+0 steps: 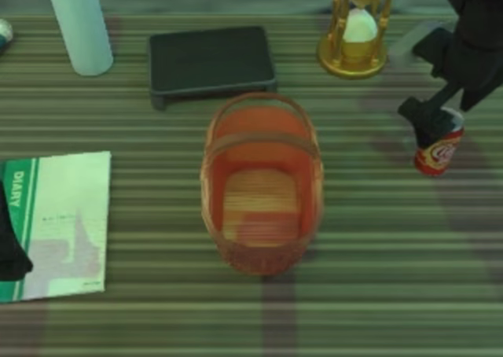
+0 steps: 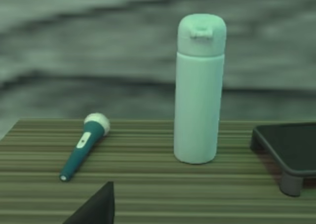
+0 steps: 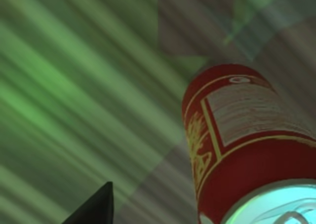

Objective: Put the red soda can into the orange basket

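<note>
Right tool point(image 1: 428, 121) at red soda can point(image 1: 438, 146), right of orange basket point(image 1: 262, 185)

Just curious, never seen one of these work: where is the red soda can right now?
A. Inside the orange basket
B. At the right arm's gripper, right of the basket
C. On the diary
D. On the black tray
B: the red soda can sits under the right gripper, well right of the orange basket, which holds nothing.

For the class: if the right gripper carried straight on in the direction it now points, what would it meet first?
Most likely the red soda can: the right gripper hangs just over its top at the table's right, and the right wrist view shows the can close ahead. Contact can't be judged.
</note>
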Robot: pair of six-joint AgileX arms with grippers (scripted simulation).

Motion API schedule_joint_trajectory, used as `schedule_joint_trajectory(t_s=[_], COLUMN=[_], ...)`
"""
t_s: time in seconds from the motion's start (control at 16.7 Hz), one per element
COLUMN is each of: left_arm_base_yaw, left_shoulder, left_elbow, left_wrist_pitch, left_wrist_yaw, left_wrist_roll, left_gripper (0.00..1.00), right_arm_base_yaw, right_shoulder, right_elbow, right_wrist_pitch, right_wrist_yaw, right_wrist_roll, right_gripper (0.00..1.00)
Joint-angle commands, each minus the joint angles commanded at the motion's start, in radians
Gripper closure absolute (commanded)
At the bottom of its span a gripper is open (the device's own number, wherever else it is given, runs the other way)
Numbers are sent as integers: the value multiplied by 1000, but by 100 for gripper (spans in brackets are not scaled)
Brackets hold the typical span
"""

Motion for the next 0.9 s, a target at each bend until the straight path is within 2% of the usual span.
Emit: schedule_joint_trajectory(t_s=[0.3,0.54,0.9], left_arm_base_yaw=[0,0,0], left_shoulder=[0,0,0], left_elbow=[0,0,0], left_wrist_pitch=[0,0,0], left_wrist_yaw=[0,0,0], left_wrist_roll=[0,0,0], left_gripper=[0,0,0], right_arm_base_yaw=[2,2,2], right_shoulder=[26,27,27], right_elbow=[-103,-107,-107], right_wrist_pitch=[130,135,135], right_wrist_yaw=[0,0,0], right_wrist_roll=[3,3,3], right_gripper=[0,0,45])
